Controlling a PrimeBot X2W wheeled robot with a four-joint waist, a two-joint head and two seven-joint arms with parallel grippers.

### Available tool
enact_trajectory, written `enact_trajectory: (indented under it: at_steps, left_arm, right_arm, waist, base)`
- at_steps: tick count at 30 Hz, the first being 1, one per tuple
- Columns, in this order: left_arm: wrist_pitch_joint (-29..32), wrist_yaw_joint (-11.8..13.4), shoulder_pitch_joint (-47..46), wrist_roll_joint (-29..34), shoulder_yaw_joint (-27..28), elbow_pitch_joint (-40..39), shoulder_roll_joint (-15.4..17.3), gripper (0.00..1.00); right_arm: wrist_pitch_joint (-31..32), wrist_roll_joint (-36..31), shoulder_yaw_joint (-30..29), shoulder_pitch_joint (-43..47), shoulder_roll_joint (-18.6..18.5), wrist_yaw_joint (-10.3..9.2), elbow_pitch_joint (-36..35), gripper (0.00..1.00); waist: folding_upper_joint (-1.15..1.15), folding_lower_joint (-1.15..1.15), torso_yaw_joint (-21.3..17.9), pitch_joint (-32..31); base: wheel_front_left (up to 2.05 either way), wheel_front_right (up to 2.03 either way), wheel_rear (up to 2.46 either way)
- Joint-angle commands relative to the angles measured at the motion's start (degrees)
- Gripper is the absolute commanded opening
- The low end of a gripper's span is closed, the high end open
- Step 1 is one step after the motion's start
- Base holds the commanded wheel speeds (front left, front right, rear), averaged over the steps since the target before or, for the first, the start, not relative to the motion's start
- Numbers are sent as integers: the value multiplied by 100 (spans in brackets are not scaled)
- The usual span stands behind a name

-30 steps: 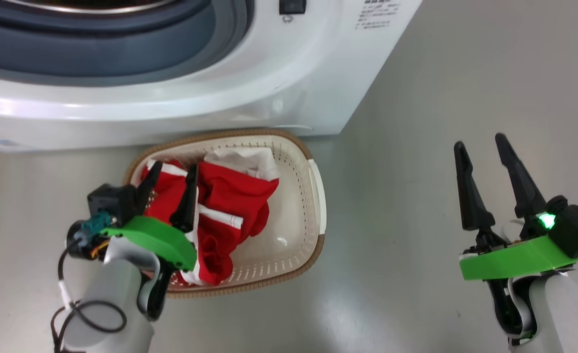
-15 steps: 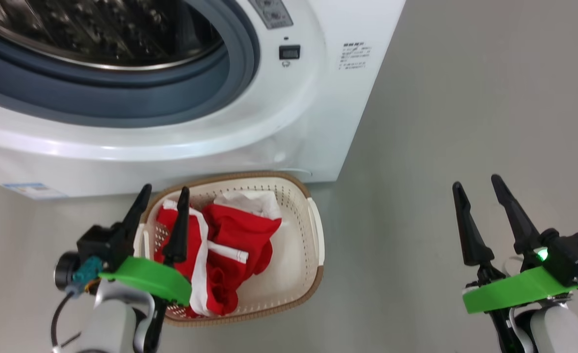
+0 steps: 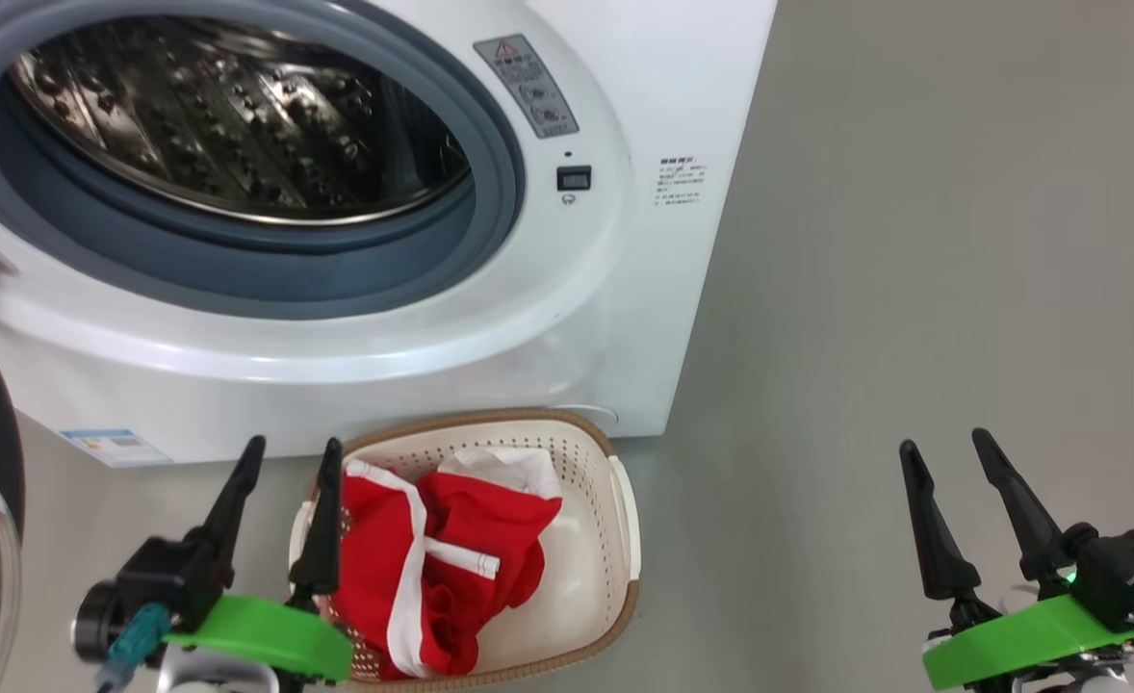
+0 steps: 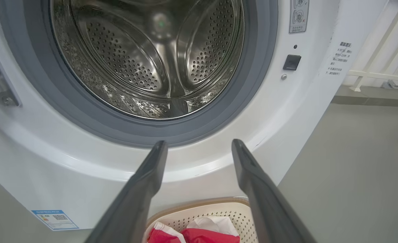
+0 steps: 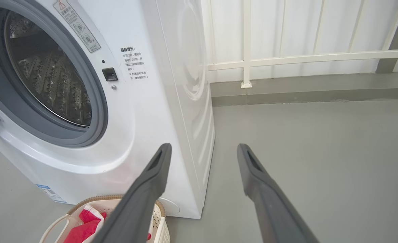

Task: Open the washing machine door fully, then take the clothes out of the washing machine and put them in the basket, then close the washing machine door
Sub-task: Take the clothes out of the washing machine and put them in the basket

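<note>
meanwhile left hand (image 3: 296, 443) and right hand (image 3: 943, 439) spread apart; clothes (image 3: 432, 568) in basket (image 3: 594, 520)

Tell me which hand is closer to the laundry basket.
The left hand: in the head view one of its fingers crosses the rim of the basket, while the right hand hangs over the floor, well off to the other side.

Head cam sits high and tilts down at the big white front-loading washing machine (image 3: 567, 318), with the cream perforated plastic basket (image 3: 586, 462) near its bottom edge. Left wrist cam is low and close, facing into the perforated steel drum (image 4: 145, 64). Right wrist cam is further right, angled at the machine's right corner, with grey floor (image 5: 320, 152) and white railing (image 5: 287, 60) far behind. All three share the drum opening and the basket.
</note>
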Motion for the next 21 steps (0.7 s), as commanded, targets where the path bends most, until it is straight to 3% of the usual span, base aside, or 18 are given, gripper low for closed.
enact_trajectory:
  at_steps: [1,15,21]
  left_arm:
    - [-29,-31,107,72,255,-249,68,100]
    - [-29,-31,1217,91,780,-1151,25,100]
    - [-29,44,1476,-67,762,-1338,22,100]
  right_arm:
    - [-37,102,72,42,-95,36,-138,100]
    - [-37,121,-71,498,-99,36,-174,100]
    - [-37,123,-127,646,-81,36,-201,100]
  waist:
    - [0,0,9,-140]
    - [0,0,-7,-473]
    - [0,0,12,-547]
  base:
    - [0,0,0]
    - [0,0,0]
    - [0,0,0]
